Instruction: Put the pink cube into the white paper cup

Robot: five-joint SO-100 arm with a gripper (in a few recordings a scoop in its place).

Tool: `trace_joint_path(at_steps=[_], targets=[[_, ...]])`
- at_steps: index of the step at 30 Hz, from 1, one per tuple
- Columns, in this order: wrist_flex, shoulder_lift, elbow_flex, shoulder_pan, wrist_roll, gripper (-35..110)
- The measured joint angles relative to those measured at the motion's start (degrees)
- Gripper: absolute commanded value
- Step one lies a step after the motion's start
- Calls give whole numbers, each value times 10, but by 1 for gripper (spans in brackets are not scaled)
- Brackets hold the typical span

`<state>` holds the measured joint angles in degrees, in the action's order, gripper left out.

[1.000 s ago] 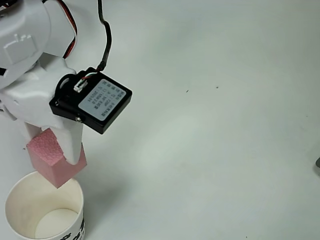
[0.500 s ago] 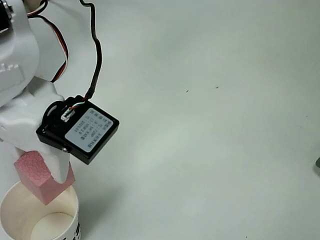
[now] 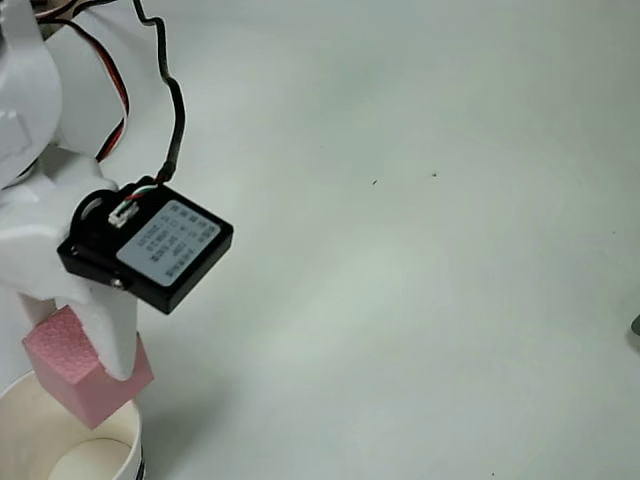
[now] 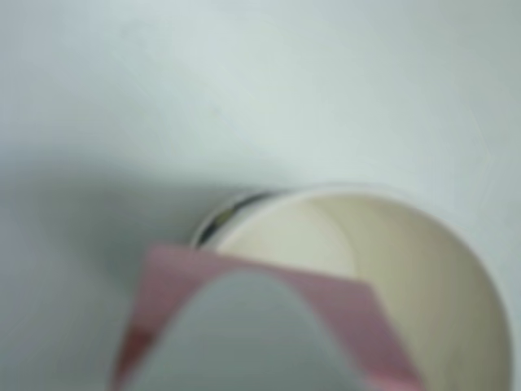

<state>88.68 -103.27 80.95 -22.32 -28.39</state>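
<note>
The pink cube (image 3: 70, 375) hangs over the far rim of the white paper cup (image 3: 25, 425) at the lower left of the overhead view. My white gripper (image 3: 85, 350) is shut on the cube, and one white finger (image 3: 115, 335) covers its right face. In the wrist view the cube (image 4: 358, 322) is a blurred pink block behind a pale finger (image 4: 244, 342), and the cup's open mouth (image 4: 423, 277) lies just beyond it, plain white inside. The cup runs off the bottom left edge of the overhead view.
A black motor block (image 3: 150, 245) with a grey label rides on the wrist, and a black cable (image 3: 170, 100) and red wires loop above it. The pale tabletop (image 3: 420, 300) stretches bare to the right. A dark object (image 3: 636, 328) peeks in at the right edge.
My arm has carried the cube left and toward the cup; the cube now overlaps the cup's rim more. The cup itself has slid further out of the picture's lower left corner.
</note>
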Motion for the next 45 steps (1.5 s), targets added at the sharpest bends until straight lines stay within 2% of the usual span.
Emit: trace_joint_path(at_steps=[20,28,35,45], targets=[[11,2,-7,-62,-27,20],[11,32,-7,-76,-47,37],[11,33,-7,-70,-69,43],[13,33,-7,-68,-93,44]])
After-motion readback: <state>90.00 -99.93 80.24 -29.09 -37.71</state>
